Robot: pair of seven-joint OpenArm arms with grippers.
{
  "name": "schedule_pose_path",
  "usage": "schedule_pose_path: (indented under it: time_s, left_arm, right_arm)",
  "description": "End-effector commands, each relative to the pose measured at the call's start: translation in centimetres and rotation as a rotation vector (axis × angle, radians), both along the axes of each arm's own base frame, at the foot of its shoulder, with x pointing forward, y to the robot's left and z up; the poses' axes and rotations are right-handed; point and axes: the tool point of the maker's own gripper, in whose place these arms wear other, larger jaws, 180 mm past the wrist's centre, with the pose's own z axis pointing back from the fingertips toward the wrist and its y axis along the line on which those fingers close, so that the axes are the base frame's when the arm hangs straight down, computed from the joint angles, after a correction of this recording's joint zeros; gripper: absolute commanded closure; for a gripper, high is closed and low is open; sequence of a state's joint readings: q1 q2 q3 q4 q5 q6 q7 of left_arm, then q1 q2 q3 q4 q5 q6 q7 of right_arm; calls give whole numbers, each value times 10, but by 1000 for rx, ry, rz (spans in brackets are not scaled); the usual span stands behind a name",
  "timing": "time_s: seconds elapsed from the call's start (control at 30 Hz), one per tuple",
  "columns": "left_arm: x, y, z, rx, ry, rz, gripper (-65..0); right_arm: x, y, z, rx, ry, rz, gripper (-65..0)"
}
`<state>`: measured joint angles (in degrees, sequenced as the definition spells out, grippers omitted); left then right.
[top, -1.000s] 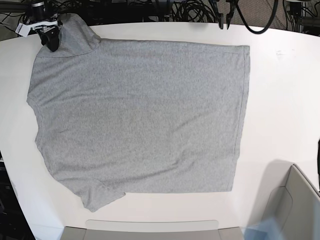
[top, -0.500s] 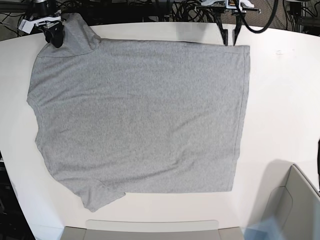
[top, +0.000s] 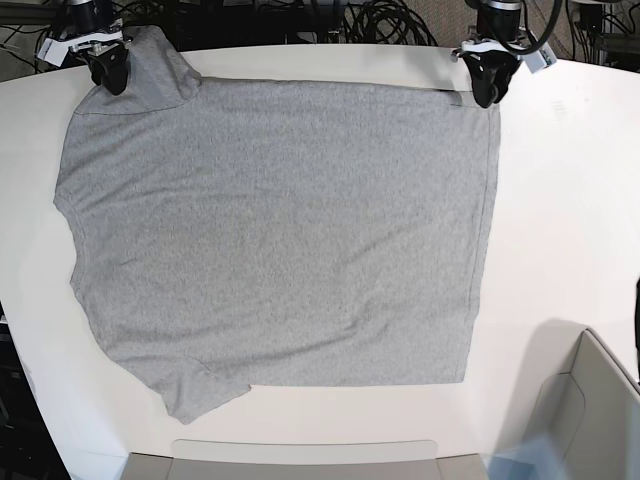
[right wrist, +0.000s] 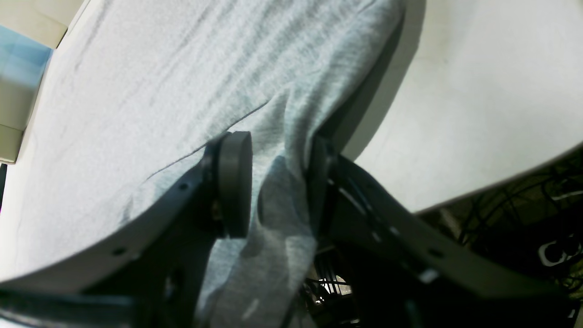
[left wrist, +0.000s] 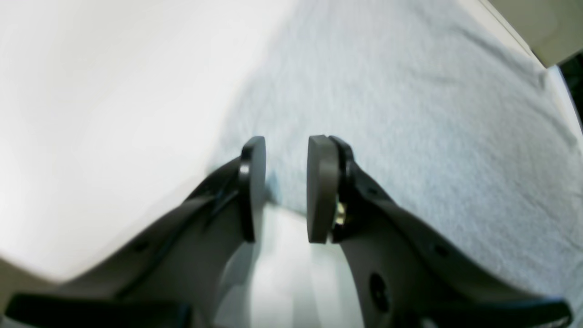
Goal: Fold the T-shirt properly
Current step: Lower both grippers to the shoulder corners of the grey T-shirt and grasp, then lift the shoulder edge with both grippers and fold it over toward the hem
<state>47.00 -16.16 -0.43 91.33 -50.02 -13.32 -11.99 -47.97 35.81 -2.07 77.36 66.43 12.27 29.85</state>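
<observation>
T-shirt (top: 275, 235): heather-grey, plain side up, spread flat across the white tabletop (top: 570, 190) in the base view, hem toward that view's right, sleeves toward its left; one sleeve lies at the near left, the other at the far left corner. Right pincer (top: 108, 72): at the far left sleeve, jaws part open around a fold of the T-shirt; in the right wrist view (right wrist: 278, 191) grey cloth is bunched between the two pads and hangs past the tabletop's edge. Left pincer (top: 487, 88): at the far hem corner, jaws parted; the left wrist view (left wrist: 284, 189) shows a gap between the pads, the cloth's corner edge just under them, bare tabletop to the side.
</observation>
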Motion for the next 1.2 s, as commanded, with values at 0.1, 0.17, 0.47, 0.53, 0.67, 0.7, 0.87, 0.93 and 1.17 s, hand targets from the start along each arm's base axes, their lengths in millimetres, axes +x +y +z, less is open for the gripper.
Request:
schedule_pose_path:
  time_s: [0.1, 0.17, 0.47, 0.53, 0.67, 0.7, 0.87, 0.93, 1.17]
  left_arm:
    - [-9, 12, -4, 15, 13, 20, -192]
    - [-16, 16, -13, 23, 44, 30, -192]
    - [-1, 28, -37, -9, 169, -5, -193]
    - [2, 23, -43, -29, 203, -33, -193]
    - [-4, 13, -51, -54, 261, -74, -191]
    - [-6, 12, -52, -56, 269, -78, -191]
    - [-7, -10, -52, -52, 253, -203, -181]
    - [-6, -11, -52, -34, 255, -222, -133]
    - [-4, -7, -49, -27, 241, -208, 0]
  right_arm:
    - [-17, 3, -15, -4, 99, 32, -209]
    - [-17, 3, -15, -4, 99, 32, -209]
    - [-16, 5, -14, 0, 98, 37, -209]
    - [-17, 6, -14, 1, 100, 38, -209]
    - [-26, 20, -21, 27, 131, 72, -209]
    - [-28, 24, -22, 33, 137, 78, -209]
    - [-34, 34, -26, 52, 154, 98, -195]
    - [-35, 37, -27, 47, 157, 118, -130]
    - [-40, 42, -21, 41, 152, 137, 0]
